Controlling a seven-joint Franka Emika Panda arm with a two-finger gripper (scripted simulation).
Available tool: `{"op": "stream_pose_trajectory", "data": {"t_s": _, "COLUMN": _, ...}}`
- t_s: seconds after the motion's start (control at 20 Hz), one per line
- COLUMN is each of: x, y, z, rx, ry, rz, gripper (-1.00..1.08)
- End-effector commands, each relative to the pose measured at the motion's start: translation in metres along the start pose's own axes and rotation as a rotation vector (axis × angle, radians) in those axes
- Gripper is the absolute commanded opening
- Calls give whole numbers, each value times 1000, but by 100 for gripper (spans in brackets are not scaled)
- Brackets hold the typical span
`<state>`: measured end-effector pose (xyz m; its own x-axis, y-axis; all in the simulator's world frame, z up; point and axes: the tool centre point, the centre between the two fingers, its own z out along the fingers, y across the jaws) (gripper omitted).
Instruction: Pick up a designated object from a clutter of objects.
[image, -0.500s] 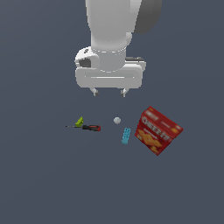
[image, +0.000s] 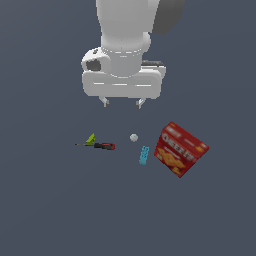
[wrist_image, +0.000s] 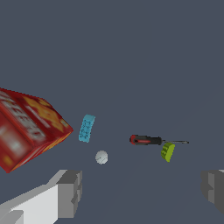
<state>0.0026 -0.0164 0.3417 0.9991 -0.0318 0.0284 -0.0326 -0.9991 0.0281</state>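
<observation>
Five items lie on the surface (image: 45, 210): one yellow-green wedge (image: 90, 139) touching one screwdriver (image: 100, 145), one grey ball (image: 133, 137), one teal block (image: 144, 155), one red box (image: 180, 149). The claw (image: 122, 103) hovers above them, pointing down, fingers apart, empty.

Your gripper (image: 122, 103) hangs above the floor, apart from everything. Below it lies the ball (image: 133, 137), nearest its fingertips. Toward the exterior view's left of the gripper lie the screwdriver (image: 100, 145) and, touching its shaft, the wedge (image: 90, 139). Toward the right lie the studded block (image: 144, 155), then the box (image: 180, 149).
</observation>
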Motion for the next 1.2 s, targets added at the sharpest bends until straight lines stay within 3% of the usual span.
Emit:
{"op": "stream_pose_trajectory", "data": {"t_s": 0.0, "x": 1, "y": 2, "z": -3, "rx": -6, "ry": 3, "rz": 3, "gripper": 100}}
{"op": "stream_pose_trajectory", "data": {"t_s": 0.6, "x": 2, "y": 12, "z": 17, "rx": 4, "ry": -1, "rz": 21, "gripper": 100}}
{"op": "stream_pose_trajectory", "data": {"t_s": 1.15, "x": -2, "y": 61, "z": 102, "rx": 33, "ry": -11, "rz": 119, "gripper": 100}}
